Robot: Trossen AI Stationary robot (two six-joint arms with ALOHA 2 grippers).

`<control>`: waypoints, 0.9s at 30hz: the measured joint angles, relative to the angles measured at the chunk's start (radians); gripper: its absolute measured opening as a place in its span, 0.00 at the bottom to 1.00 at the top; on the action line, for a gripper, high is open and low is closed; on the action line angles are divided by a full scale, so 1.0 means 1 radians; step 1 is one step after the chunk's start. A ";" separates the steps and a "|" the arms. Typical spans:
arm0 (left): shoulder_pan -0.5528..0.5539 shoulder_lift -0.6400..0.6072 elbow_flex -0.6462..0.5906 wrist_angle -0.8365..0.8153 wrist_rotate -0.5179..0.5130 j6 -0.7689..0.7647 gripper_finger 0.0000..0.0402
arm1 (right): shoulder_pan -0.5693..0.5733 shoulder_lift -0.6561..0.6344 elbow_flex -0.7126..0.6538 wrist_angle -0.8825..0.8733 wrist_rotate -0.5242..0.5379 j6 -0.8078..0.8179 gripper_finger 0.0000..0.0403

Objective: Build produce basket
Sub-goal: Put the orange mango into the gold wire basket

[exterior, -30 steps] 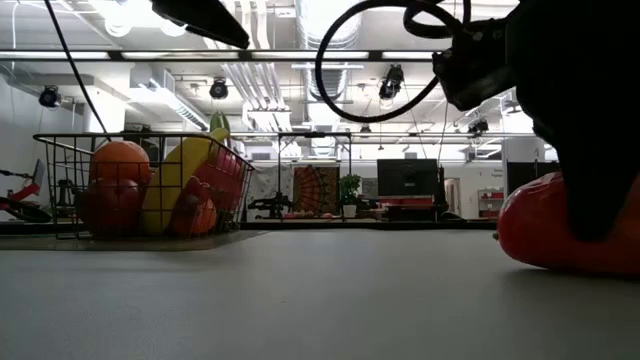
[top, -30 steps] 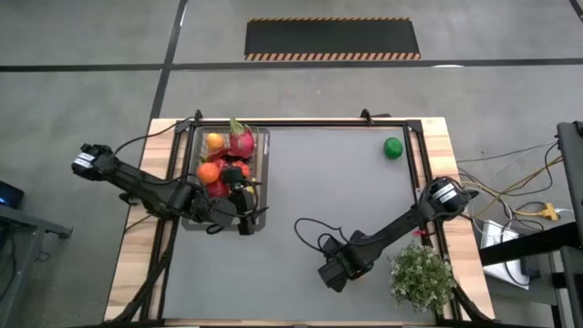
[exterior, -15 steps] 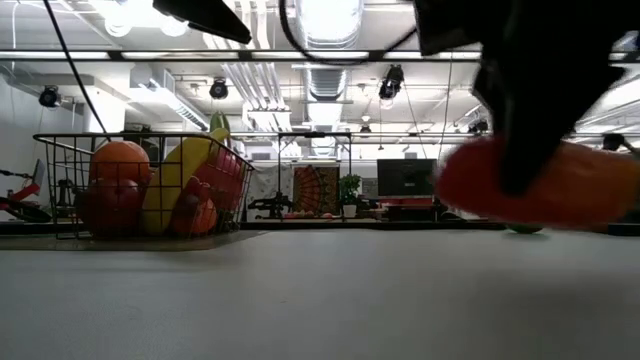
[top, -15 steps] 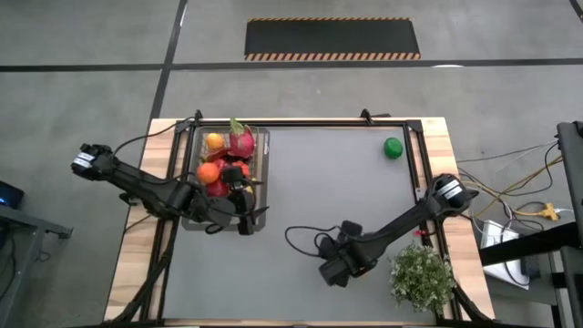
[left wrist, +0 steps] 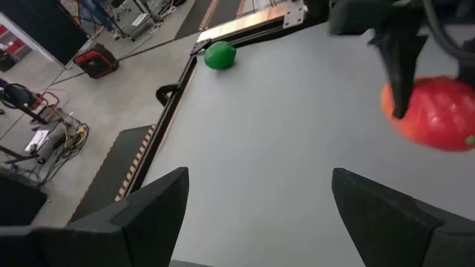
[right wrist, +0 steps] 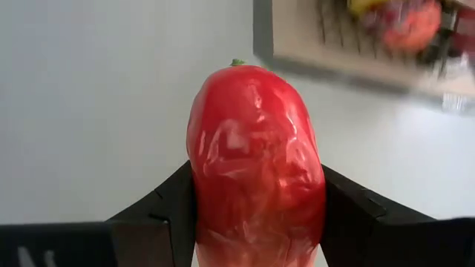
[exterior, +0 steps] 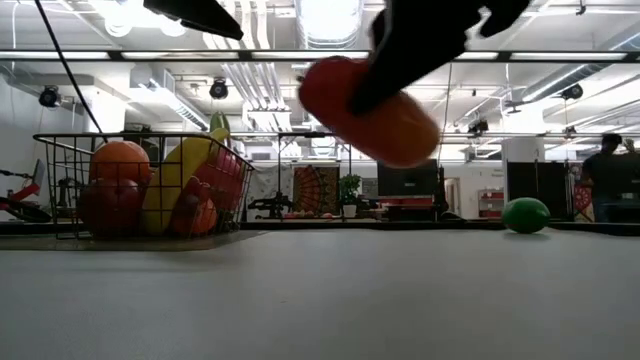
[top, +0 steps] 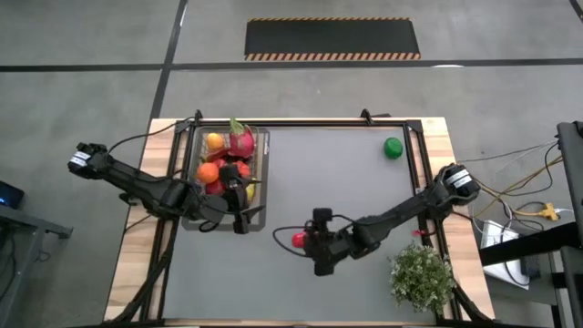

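Note:
The dark wire basket [top: 266, 157] stands at the table's far left with several pieces of produce in it, among them an orange [exterior: 120, 160] and a pink dragon fruit [top: 240, 141]. My left gripper [top: 239, 217] hovers open at the basket's near right corner with nothing between its fingers. My right gripper [top: 308, 241] is over the middle of the grey mat, shut on a plump red fruit [right wrist: 256, 163] with a small green stem tip. A green lime [top: 393, 148] lies on the mat at the far right. My right gripper pinches the red fruit between its two fingers, one on each long side [right wrist: 194, 185], at the half away from the stem. The fingers slant down from the table's right and lie across the fruit. The fruit [exterior: 370, 110] is tilted and lifted clear of the mat.
A bushy potted plant [top: 422, 276] stands at the near right corner, beside my right arm. Cables trail off the table's right side. Bare grey mat [top: 346, 182] lies between basket and lime. A person [exterior: 610, 180] stands far back in the room.
My right gripper has risen and gone toward the table's left and far side, nearer the basket, rolling its wrist. The red fruit has come up off the mat with it and now hangs tilted, well above the table.

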 joint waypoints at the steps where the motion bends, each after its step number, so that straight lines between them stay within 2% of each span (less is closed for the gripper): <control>1: -0.002 -0.007 -0.008 0.015 0.001 0.000 0.78 | -0.011 -0.009 -0.019 0.048 -0.006 -0.046 0.48; 6: -0.011 -0.046 -0.060 0.064 0.012 -0.001 0.78 | -0.085 -0.053 -0.136 0.294 -0.103 -0.200 0.48; 12: -0.013 -0.077 -0.103 0.115 0.013 0.003 0.78 | -0.168 -0.100 -0.308 0.595 -0.212 -0.265 0.48; 22: -0.013 -0.085 -0.137 0.199 0.015 0.008 0.78 | -0.219 -0.123 -0.552 1.095 -0.217 -0.333 0.48; 27: -0.013 -0.067 -0.139 0.272 0.076 0.005 0.78 | -0.229 -0.123 -0.596 1.217 -0.216 -0.365 0.48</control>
